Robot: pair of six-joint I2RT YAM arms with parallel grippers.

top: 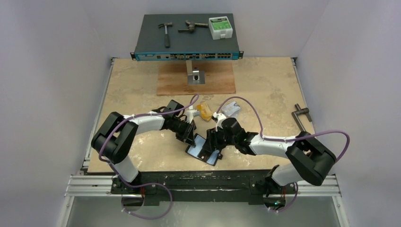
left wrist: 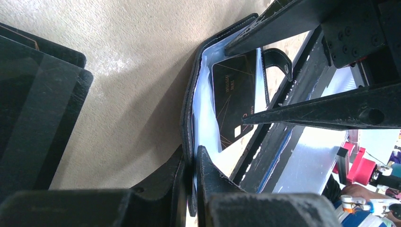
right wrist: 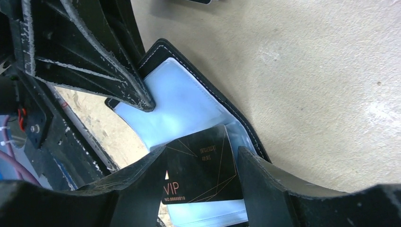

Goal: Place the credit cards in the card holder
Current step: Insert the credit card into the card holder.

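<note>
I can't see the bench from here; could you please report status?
The left gripper shut on card holder edge. The right gripper open, straddling black card inside it, seating unclear. Outstanding: gold card, silver card on table. No obstruction seen.

Left gripper (top: 190, 138) and right gripper (top: 211, 143) hem the card holder (top: 201, 152); gold-orange card (top: 205, 111) and silver-grey card (top: 231, 110) lie beyond it; table (top: 151, 153) open to its left.

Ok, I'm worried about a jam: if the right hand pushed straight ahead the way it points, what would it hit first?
The right hand would likely first meet the black card between its open fingers, in the wallet; beyond it, the left hand clamping the wallet. Depth is unclear.
</note>
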